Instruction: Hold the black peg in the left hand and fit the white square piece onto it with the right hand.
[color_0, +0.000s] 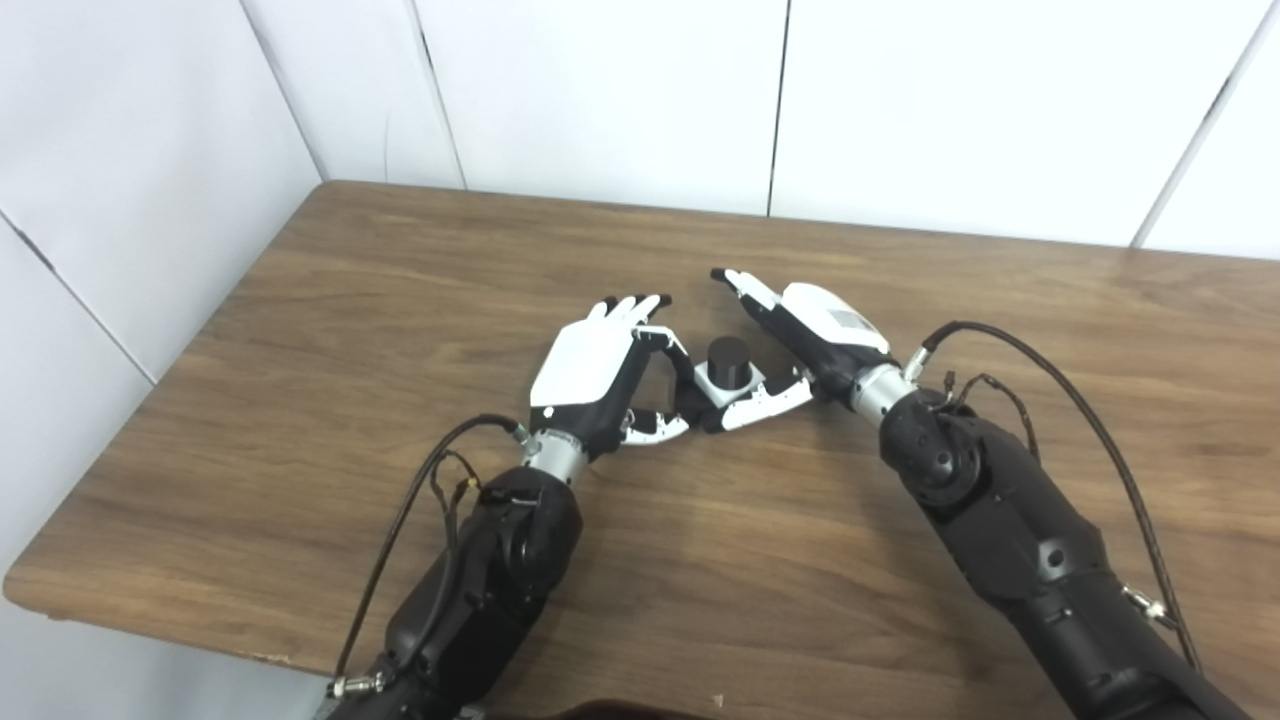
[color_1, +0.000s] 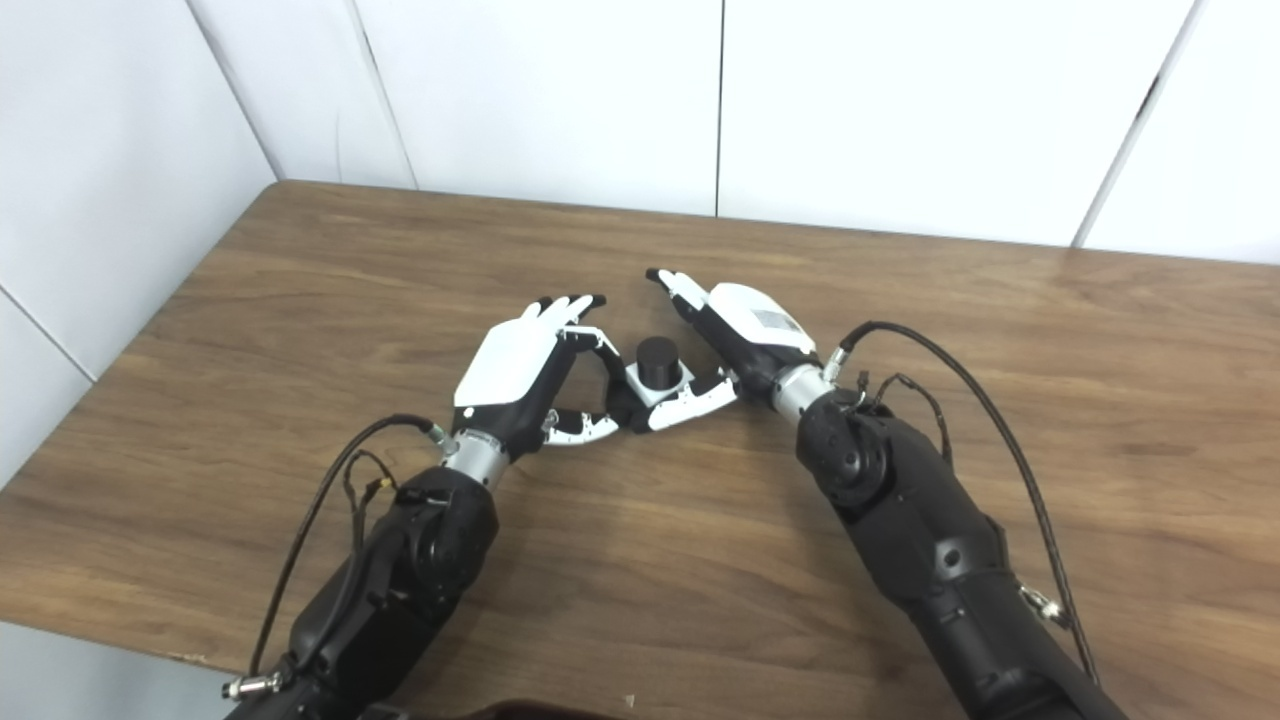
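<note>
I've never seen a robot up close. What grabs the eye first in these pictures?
Two black arms ending in white-backed hands meet mid-table: the left hand and right hand, fingers spread, flank one small assembly. That is a short black cylindrical peg standing up through a white square piece, between the thumbs. Everything is held above a brown wooden table set against white wall panels.

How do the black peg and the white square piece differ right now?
The black peg is a dark round cylinder standing upright; the white square piece is pale, flat and square-cornered. The peg rises above the piece, which sits around its base. Both lie between the two hands.
</note>
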